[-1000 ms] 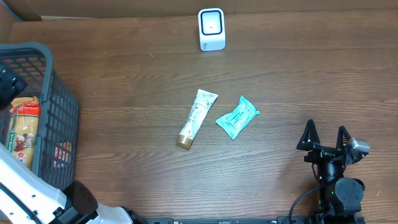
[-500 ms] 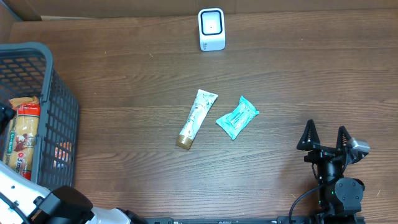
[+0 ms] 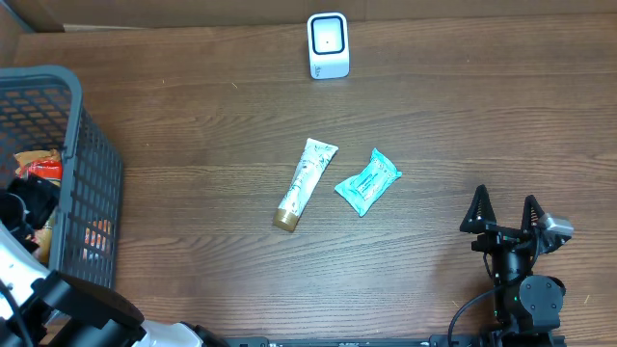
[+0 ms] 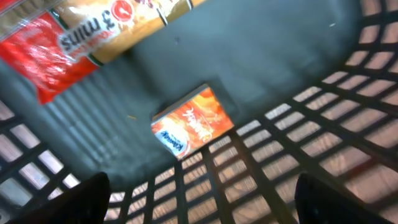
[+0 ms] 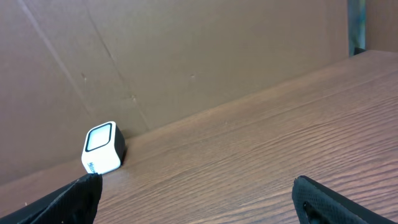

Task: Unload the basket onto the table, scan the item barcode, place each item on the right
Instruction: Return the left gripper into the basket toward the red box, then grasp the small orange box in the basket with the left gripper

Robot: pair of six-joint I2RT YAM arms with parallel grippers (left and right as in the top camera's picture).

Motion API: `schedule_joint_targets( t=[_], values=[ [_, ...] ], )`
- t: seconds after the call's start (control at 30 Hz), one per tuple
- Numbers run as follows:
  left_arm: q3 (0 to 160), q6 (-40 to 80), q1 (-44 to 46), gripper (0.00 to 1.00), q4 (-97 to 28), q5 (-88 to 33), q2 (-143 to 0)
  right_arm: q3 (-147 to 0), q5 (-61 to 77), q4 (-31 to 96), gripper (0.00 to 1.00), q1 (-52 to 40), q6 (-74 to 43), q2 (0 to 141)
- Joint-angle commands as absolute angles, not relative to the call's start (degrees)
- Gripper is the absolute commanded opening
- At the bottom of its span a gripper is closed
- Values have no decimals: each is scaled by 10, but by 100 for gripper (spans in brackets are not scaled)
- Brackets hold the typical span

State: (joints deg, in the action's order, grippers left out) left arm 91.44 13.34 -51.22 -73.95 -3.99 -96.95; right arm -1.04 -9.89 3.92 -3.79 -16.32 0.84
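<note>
My left gripper (image 3: 24, 207) is down inside the grey basket (image 3: 92, 154) at the table's left edge, open with nothing between its fingers. In the left wrist view its gripper (image 4: 202, 208) hangs above the basket floor, high above a small orange box (image 4: 191, 121). A red and yellow noodle packet (image 4: 93, 31) lies farther in, and its red end (image 3: 39, 166) shows in the overhead view. The white barcode scanner (image 3: 328, 45) stands at the table's far edge. My right gripper (image 3: 503, 210) is open and empty at the front right, facing the scanner (image 5: 102, 148).
A white tube with a gold cap (image 3: 305, 183) and a teal packet (image 3: 367, 180) lie side by side in the middle of the table. The basket's mesh walls (image 4: 323, 143) close round my left gripper. A cardboard wall (image 5: 186, 56) backs the table.
My left arm has moved toward the table's front inside the basket and now covers most of the noodle packet from above. The right arm has not moved.
</note>
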Motion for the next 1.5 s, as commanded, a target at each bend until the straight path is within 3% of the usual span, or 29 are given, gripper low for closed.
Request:
schedule_joint_targets(
  t=[0.0, 0.3, 0.43, 0.97, 1.3, 1.47],
  values=[
    [868, 115, -515, 86, -709, -35, -957, -4, -105, 36, 100, -38, -164, 2],
    [798, 33, -515, 88, -617, 6, -959, -4, -105, 36, 100, -38, -164, 2],
    [760, -8, -513, 100, -579, 4, -960, -4, -105, 36, 100, -38, -164, 2],
    [614, -30, -513, 100, -428, 0, -960, -4, -105, 36, 100, -38, -164, 2],
    [573, -30, -513, 96, -365, 0, -988, -4, -105, 36, 100, -38, -164, 2],
    [573, -18, -513, 84, -374, 8, -1020, -4, -105, 36, 100, -38, -164, 2]
  ],
)
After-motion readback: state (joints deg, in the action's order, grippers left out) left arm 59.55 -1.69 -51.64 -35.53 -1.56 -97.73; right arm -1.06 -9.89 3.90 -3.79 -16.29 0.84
